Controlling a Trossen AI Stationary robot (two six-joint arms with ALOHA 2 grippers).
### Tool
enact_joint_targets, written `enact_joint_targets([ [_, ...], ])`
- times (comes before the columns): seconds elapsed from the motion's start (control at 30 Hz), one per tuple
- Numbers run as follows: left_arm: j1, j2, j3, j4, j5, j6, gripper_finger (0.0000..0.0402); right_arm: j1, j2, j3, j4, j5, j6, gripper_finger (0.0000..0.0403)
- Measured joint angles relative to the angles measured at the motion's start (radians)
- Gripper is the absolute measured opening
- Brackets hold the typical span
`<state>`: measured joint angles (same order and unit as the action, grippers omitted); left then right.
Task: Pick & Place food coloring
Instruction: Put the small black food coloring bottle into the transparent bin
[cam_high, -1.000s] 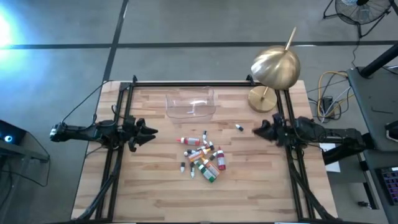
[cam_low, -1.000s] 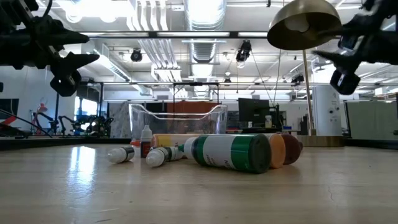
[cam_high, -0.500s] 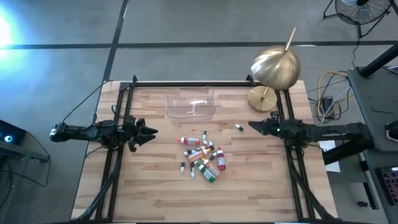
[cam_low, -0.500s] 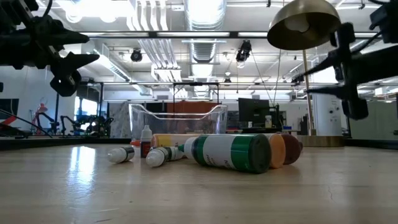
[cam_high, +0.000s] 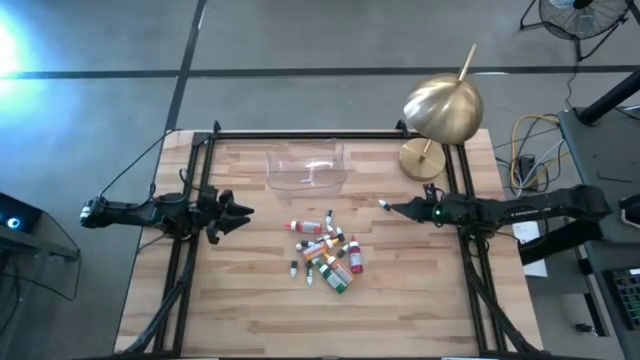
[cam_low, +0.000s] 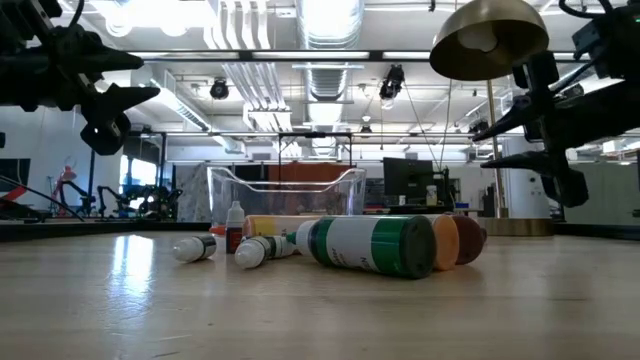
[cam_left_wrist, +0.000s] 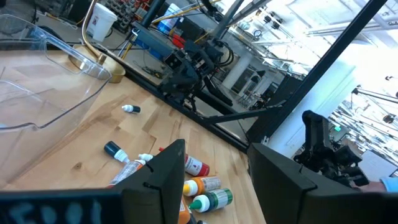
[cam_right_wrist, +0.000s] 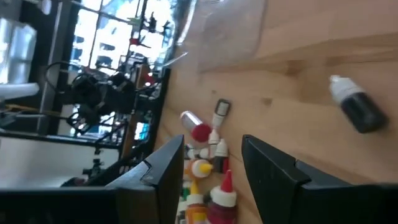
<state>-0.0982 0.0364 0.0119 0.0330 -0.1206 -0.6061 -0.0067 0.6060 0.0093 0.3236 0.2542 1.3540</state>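
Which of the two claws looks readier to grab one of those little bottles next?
The right claw: its open fingers reach nearly to the stray dark bottle, while the left claw hangs near the table's left edge.

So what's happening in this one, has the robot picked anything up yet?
Not yet. The food coloring bottles lie in a loose pile mid-table, with one dark bottle lying apart. The right gripper is stretched out toward that stray bottle with open, empty jaws. The left gripper waits at the table's left edge, also open and empty. The clear tray behind the pile has no bottles in it.
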Motion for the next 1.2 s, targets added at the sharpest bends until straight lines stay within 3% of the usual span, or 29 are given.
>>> enact_joint_targets([
  [0.23,0.0,0.0,0.0,0.0,0.0,0.0,0.0149,-0.004,0.065,0.0,0.32,0.207,-0.161,0.0155],
  [0.33,0.0,0.0,0.0,0.0,0.0,0.0,0.0149,-0.03,0.07,0.001,0.367,0.218,-0.259,0.0155],
  [0.43,0.0,0.0,0.0,0.0,0.0,0.0,0.0149,-0.043,0.072,0.038,0.199,0.191,-0.263,0.0155],
  [0.6,0.0,0.0,0.0,0.0,0.0,0.0,0.0149,-0.042,0.119,0.266,-0.532,0.138,-0.295,0.0155],
  [0.7,0.0,0.0,0.0,0.0,0.0,0.0,0.0149,-0.049,0.193,0.383,-0.772,0.138,-0.372,0.0155],
  [1.03,0.0,0.0,0.0,0.0,0.0,0.0,0.0149,-0.115,0.572,0.567,-0.822,-0.032,-0.606,0.0156],
  [1.2,0.0,0.0,0.0,0.0,0.0,0.0,0.0149,-0.131,0.748,0.643,-0.823,-0.076,-0.672,0.0179],
])
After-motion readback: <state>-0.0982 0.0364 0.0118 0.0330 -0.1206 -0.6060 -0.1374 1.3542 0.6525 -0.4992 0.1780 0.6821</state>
